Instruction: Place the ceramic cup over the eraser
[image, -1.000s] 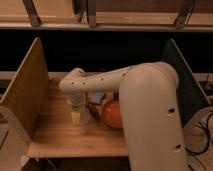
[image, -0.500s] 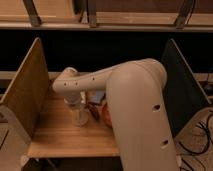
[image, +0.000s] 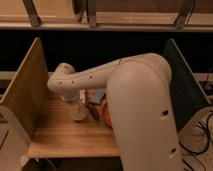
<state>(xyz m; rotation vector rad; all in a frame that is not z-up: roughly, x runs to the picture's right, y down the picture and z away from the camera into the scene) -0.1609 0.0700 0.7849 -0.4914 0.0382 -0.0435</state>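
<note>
Arm's stretched over to the left half of the wooden table (image: 55, 142). The gripper (image: 77, 105) is pinched tight on the top of the ceramic cup (image: 79, 114). The cup is upright near the table's middle, just left of a thin red stick (image: 93, 111) and the orange bowl (image: 106, 116).

Robot lab, partitioned wooden bench (image: 55, 137), loose cables (image: 199, 134), end effector (image: 77, 104) low over bench

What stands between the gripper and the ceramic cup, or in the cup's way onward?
Nothing: the gripper is shut on the ceramic cup. A dark red stick and the orange bowl lie close beside it. Where the eraser is can't be told from these views, so that path cannot be judged.
</note>
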